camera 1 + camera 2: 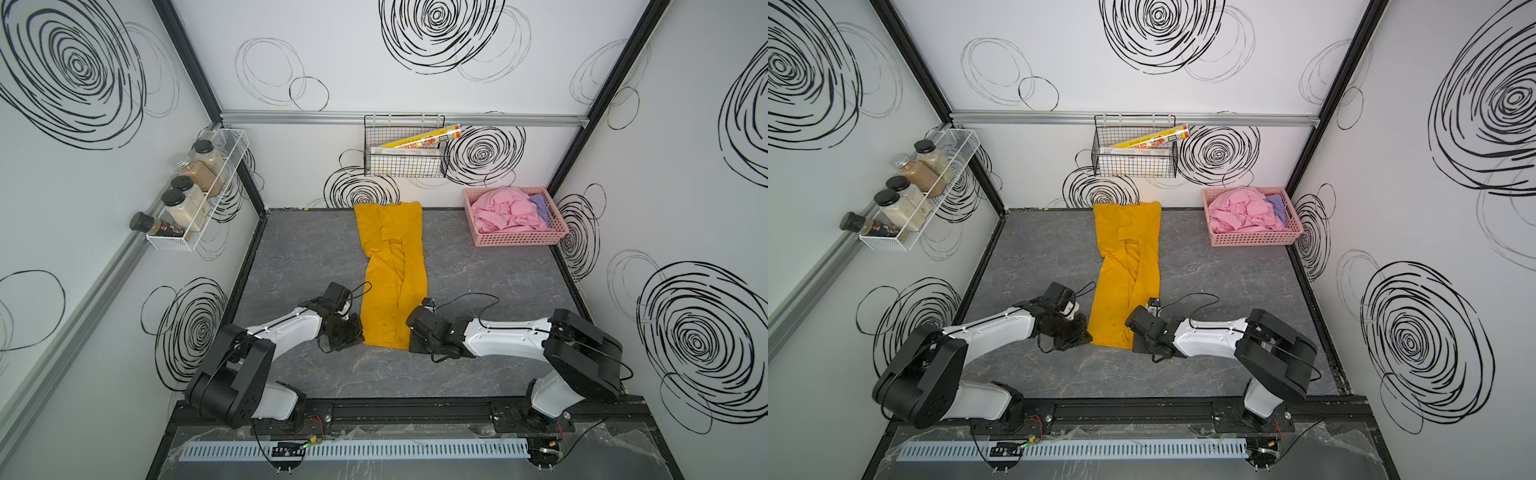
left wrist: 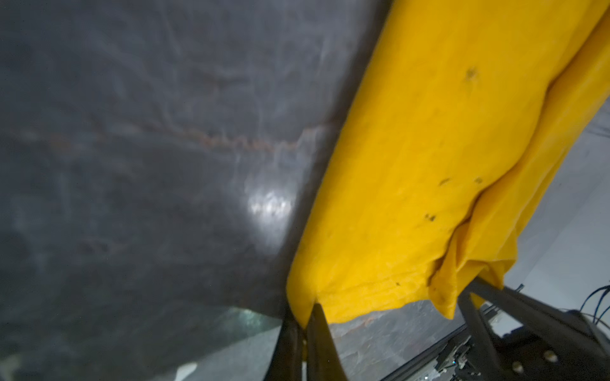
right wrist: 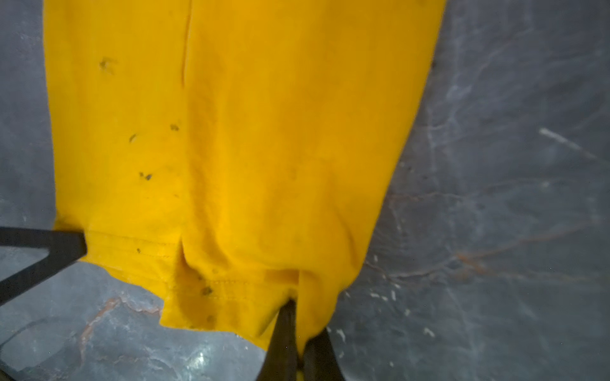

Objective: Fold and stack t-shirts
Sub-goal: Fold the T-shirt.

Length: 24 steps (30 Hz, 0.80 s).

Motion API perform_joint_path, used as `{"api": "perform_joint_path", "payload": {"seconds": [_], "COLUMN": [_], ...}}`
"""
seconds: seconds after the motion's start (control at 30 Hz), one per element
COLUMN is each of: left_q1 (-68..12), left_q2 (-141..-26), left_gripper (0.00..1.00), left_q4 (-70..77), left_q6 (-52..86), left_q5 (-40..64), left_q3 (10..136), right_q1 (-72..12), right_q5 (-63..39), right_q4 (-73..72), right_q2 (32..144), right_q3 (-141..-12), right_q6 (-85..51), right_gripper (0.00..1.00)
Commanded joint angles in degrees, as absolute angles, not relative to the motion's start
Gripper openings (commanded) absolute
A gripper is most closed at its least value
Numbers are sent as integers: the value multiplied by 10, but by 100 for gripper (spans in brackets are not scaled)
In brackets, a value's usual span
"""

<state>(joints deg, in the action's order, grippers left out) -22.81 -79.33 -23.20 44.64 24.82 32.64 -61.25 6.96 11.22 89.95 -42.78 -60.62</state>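
- We see the yellow shirt (image 1: 392,266) lying on the table (image 1: 490,299) as a long narrow strip. Its sides are folded in, and wrinkles run along its middle.
- The far end of the strip reaches the back edge of the table. The hem end is on the near side, between the two arms.
- The left hand (image 2: 303,318) is closed on the left corner of the hem. In the left wrist view it pinches the cloth with almost no gap.
- The right hand (image 3: 298,325) is closed on the right corner of the hem in the same way, and the cloth is bunched at its tip.
- Both hands are low, close to the table. Whether the hem is lifted from the table, we cannot tell.
- Some small dark spots show on the cloth near the hem.
- The pink shirt (image 1: 503,210) lies crumpled in the basket (image 1: 519,241) at the far right corner of the table, well apart from the yellow shirt.
- The purple shirt (image 1: 540,208) is in the same basket, touching the pink shirt on its right side.
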Motion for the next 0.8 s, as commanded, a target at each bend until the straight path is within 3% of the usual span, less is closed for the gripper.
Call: {"api": "perform_joint_path", "payload": {"seconds": [0.0, 0.27, 0.5, 0.63, 0.77], "left_q1": [-257, -296, -312, -309, -299], "left_q2": [-759, -650, -594, -603, -672], "left_gripper": [0, 0, 0, 0, 0], "left_q4": [-336, -444, -481, -476, -465], "left_q6": [455, 447, 459, 463, 443], "left_q5": [240, 241, 231, 181, 158], "left_q3": [304, 300, 323, 404, 492], "right_q1": [-624, -674, -697, -684, -623], "right_q5": [65, 81, 123, 188, 182], "right_q4": [190, 266, 348, 378, 367], "right_q2": [849, 762, 720, 709, 726], "right_q3": [-402, -381, -436, -486, -515], "right_q6": [-609, -648, -649, -630, -570], "right_gripper": [0, 0, 0, 0, 0]}}
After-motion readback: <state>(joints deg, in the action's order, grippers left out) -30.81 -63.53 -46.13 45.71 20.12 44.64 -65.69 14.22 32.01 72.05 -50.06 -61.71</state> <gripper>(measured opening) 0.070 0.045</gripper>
